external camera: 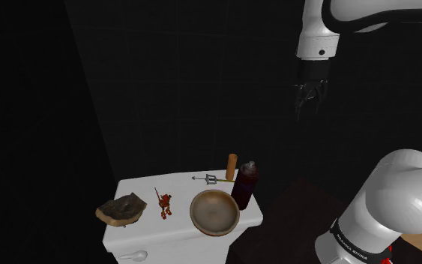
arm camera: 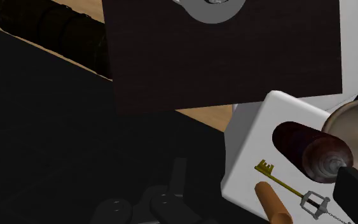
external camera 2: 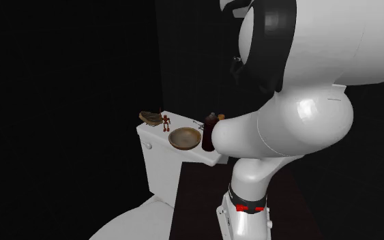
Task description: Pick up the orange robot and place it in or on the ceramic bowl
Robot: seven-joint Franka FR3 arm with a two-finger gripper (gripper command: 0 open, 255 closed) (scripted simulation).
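**Q:** Where was the orange robot (external camera: 163, 204) (external camera 2: 166, 122) recorded, and how was the pincer (external camera: 307, 112) set?

**A:** The orange robot was recorded on the toilet cistern lid (external camera: 138, 187), roughly midway along it. It was placed between a brown lump (external camera: 121, 210) at one end and the bowl (external camera: 214, 211) (external camera 2: 185, 138), near the bowl but apart from it. It stood upright. The pincer was held high above the lid and well apart from it, out past the end where the dark bottle (external camera: 245, 184) (arm camera: 311, 149) stood. It was judged wide and empty, since one finger (arm camera: 357, 188) was seen far out from the middle of the wrist view.

**Q:** What failures were to be expected from there?

**A:** Three were judged likely.
- **Approach:** The bottle and the wooden cylinder (external camera: 232, 166), both tall and set at the pincer's end of the lid, could be struck on the way across.
- **Grasp:** The toy, being thin and slight, could be missed or flicked over the lid's edge by a slightly offset closure.
- **Placement:** The bowl, placed close to the lid's front edge, could be pushed off if it were touched.
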